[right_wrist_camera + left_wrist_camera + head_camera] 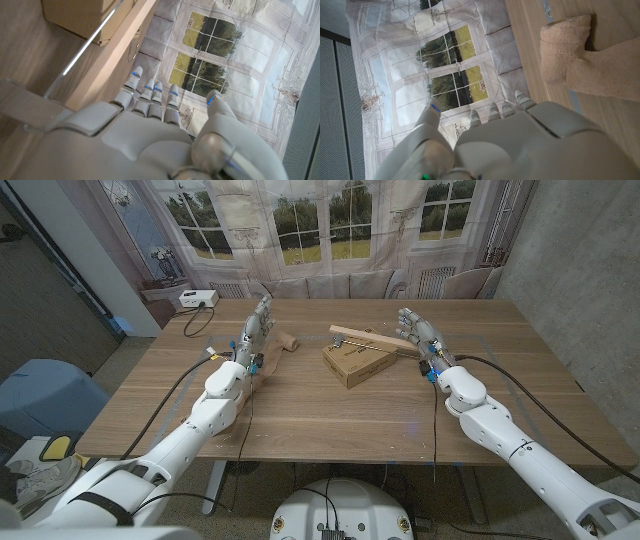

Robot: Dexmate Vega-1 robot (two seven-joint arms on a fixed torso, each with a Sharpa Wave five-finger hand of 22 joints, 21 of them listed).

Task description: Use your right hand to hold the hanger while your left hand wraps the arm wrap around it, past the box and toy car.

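Note:
A beige arm wrap (284, 340) (580, 55) lies on the wooden table left of centre. My left hand (255, 328) (520, 145) stands just to its left, fingers straight and apart, holding nothing. A wooden hanger (365, 337) (115, 55) lies across the far edge of a cardboard box (352, 363) (85, 15), its metal rod (82, 52) over the box top. My right hand (418, 332) (140, 135) is at the hanger's right end, fingers extended and empty. I cannot make out a toy car.
A white device (198, 298) with a black cable sits at the table's far left corner. A printed window backdrop hangs behind the table (330, 415). Bare wood stretches across the near half, between my arms.

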